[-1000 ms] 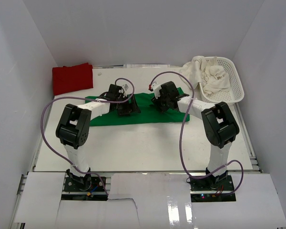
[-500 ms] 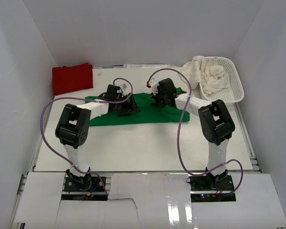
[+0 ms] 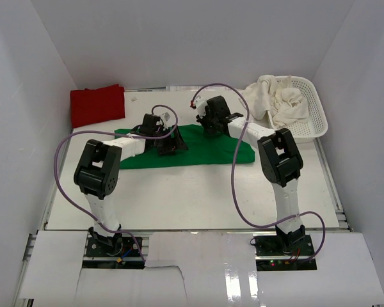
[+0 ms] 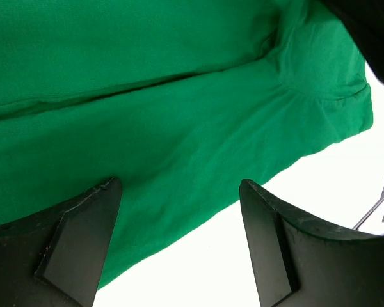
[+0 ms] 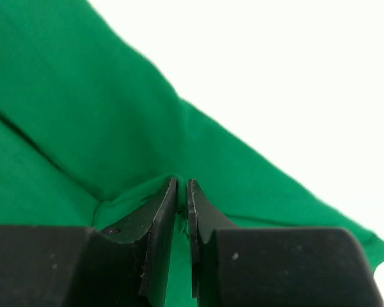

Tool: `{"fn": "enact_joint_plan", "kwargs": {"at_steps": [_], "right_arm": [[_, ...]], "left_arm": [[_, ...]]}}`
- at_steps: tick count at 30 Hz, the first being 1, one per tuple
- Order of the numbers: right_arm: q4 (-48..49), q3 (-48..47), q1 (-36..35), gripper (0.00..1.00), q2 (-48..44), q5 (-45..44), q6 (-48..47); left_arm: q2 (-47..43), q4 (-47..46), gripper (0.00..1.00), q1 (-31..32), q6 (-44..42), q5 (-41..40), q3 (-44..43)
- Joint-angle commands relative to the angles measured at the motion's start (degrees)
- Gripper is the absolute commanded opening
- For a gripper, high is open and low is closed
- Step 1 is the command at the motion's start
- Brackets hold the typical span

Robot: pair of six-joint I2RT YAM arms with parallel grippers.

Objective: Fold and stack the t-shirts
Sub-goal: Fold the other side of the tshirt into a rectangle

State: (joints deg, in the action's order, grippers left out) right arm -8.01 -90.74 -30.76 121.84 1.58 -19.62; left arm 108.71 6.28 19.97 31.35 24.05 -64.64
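The bright green t-shirt (image 3: 198, 150) lies partly folded in a long band across the middle of the table. My right gripper (image 3: 208, 121) is shut on a pinch of the green t-shirt (image 5: 115, 128) near its far edge, cloth caught between the jaws. My left gripper (image 3: 168, 146) hovers low over the shirt's middle, jaws wide open and empty; the shirt's near edge (image 4: 179, 160) and bare table show between its fingers. A folded red t-shirt (image 3: 96, 105) lies at the far left. Cream-white t-shirts (image 3: 278, 102) sit bunched in the basket.
The white plastic mesh basket (image 3: 315, 118) stands at the far right, one cream shirt hanging over its left rim. White walls close in the table on three sides. Purple cables loop from both arms over the table.
My right gripper has moved left and toward the far edge; the green shirt's right end has stayed about where it was. The left gripper has stayed in place.
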Motion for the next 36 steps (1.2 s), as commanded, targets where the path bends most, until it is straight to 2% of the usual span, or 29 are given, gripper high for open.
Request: {"fn": "enact_joint_plan", "kwargs": {"at_steps": [1,7,14,16,19,20,23,28,36], "right_arm": [[-0.9,-4.7,0.1,0.19,1.5,-1.3,-2.2],[1.9,-6.9,0.1,0.21,3.9,-3.3,-2.0],[7.2,-7.2,0.0,0.34,4.4,-4.1,-0.9],[11.4,-5.9,-0.1,0.37,3.4,-5.1,0.2],[15.9,-3.1,0.0,0.46,1.4,-6.8,0.7],[16.8,-2.7,0.0,0.52,0.9,-7.9,0.8],[19.3,-1.2,0.0,0.62,-1.1,-9.8,1.2],[15.4,-1.5,0.4,0.63,-3.6,-11.6,3.3],[3.5,4.1,4.9,0.61,-12.3,-7.3,16.0]], "left_arm": [[-0.1,2.9,0.86,0.2,-0.6,-0.1,2.4],[-0.2,2.9,0.86,0.2,-0.8,0.4,2.7],[-0.2,3.0,0.85,0.2,-0.9,1.0,2.9],[-0.2,2.9,0.85,0.2,-0.9,1.1,3.1],[-0.2,2.9,0.85,0.2,-0.9,1.3,3.4],[-0.2,2.9,0.85,0.2,-0.8,1.3,3.4],[-0.5,2.9,0.85,0.2,-0.8,1.5,3.6],[-1.9,3.3,0.85,0.2,-1.3,0.6,4.3],[-6.7,6.2,0.86,0.2,-1.1,0.4,3.6]]}}
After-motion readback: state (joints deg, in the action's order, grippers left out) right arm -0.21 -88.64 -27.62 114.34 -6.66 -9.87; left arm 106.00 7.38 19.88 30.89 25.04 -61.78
